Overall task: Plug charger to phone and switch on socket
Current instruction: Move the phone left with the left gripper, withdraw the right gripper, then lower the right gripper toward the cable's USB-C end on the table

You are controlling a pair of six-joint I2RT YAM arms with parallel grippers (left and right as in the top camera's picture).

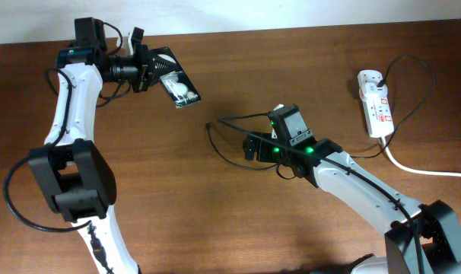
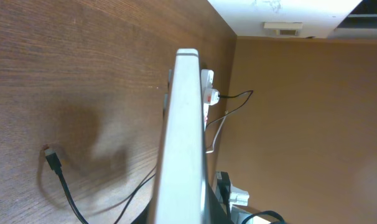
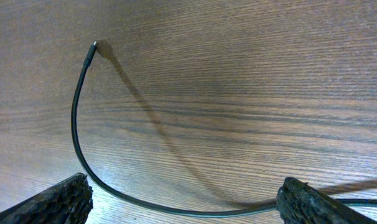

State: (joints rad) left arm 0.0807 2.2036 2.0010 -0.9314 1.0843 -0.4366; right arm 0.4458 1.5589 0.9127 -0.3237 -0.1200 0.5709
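Observation:
The phone (image 1: 179,84), black and glossy with two white spots, is held at the back left by my left gripper (image 1: 153,70), which is shut on its end. In the left wrist view the phone (image 2: 185,137) shows edge-on as a pale strip above the table. The charger cable (image 1: 224,156) lies at mid-table, its tip (image 1: 208,124) pointing to the back. My right gripper (image 1: 250,146) is open, low over the cable; the cable (image 3: 76,130) passes between its fingers (image 3: 182,208), its tip (image 3: 92,47) ahead. The socket (image 1: 376,106) lies at the far right with the white plug adapter (image 1: 367,77) in it.
The thick white cord (image 1: 421,169) runs from the socket off the right edge. The socket (image 2: 207,93) and cable tip (image 2: 51,158) also show in the left wrist view. The table's back edge runs close behind the phone.

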